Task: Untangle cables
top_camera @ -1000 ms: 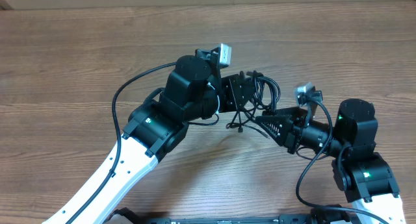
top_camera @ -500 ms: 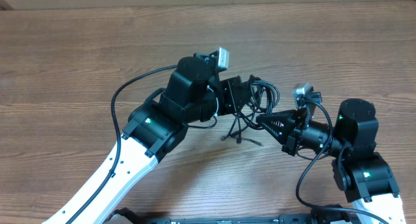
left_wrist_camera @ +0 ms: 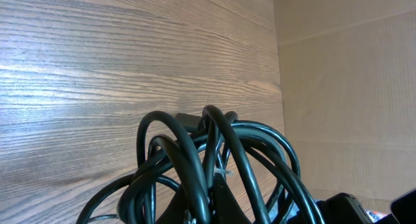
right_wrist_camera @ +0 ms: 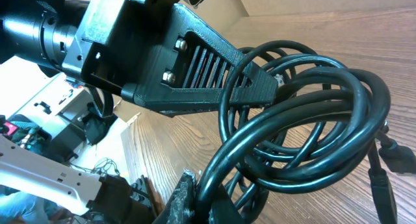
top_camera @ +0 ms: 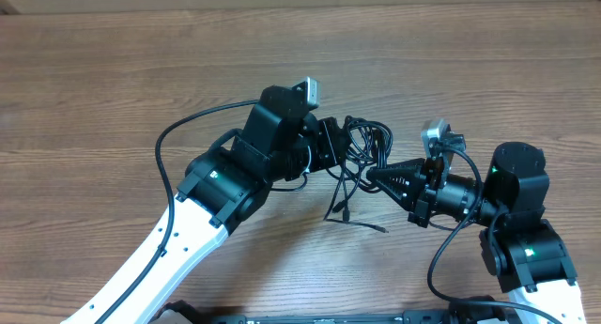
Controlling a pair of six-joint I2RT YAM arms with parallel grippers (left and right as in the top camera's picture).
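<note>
The left tool (top_camera: 340, 147) reaches toward 3 o'clock in the overhead view and appears clamped on the coiled mass of the cables (top_camera: 374, 139); from its own wrist camera the loops (left_wrist_camera: 214, 159) rise straight out from between its fingers, which are mostly hidden beneath them. The right tool (top_camera: 373, 174) points toward 10 o'clock, tapered shut, and its wrist view shows one thick strand (right_wrist_camera: 214, 178) pinched at the lower edge between its fingers (right_wrist_camera: 185, 201), with the left tool's slotted finger (right_wrist_camera: 208, 68) poking into the same coil. Holding the bundle from opposite sides likely lets one arm anchor the knot while the other draws a single strand free. The bundle seems raised off the bench (top_camera: 113, 70), so the plug ends (top_camera: 343, 209) hang toward 6 o'clock above the wood, which helps show which cord is loose. A cardboard wall (left_wrist_camera: 344, 87) stands at 3 o'clock in the left wrist view. No brand, label or lettering can be read on cords, arms or cardboard
</note>
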